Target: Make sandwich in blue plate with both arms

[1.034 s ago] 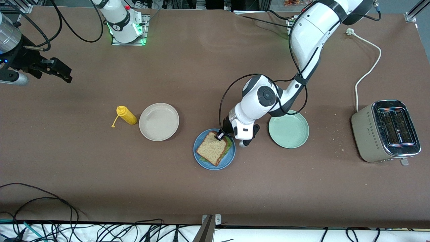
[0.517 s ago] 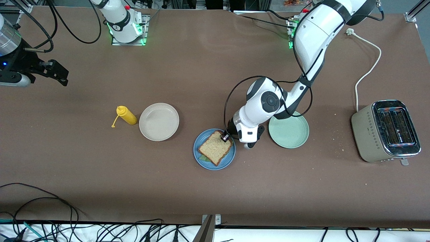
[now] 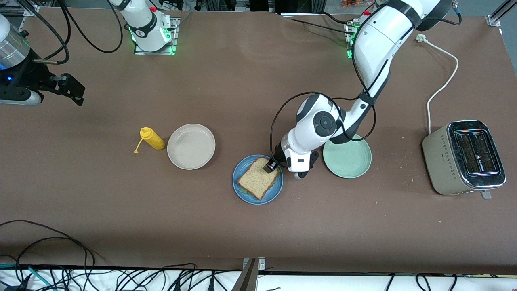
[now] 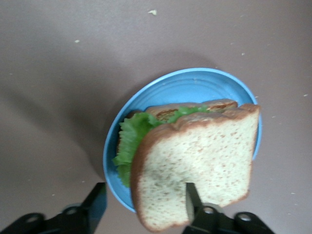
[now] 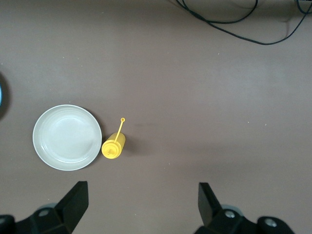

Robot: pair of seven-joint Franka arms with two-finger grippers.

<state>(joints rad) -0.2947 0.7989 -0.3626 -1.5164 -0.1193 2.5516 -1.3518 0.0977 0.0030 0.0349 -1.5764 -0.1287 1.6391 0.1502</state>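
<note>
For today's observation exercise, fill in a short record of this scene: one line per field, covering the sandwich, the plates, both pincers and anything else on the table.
sandwich: on the blue plate, lettuce showing at one edge
left pincer: open, low over the sandwich's corner
right pincer: open, waiting over bare table at the right arm's end
beige plate: holds nothing
green plate: holds nothing
yellow bottle: beside the beige plate
toaster: at the left arm's end
</note>
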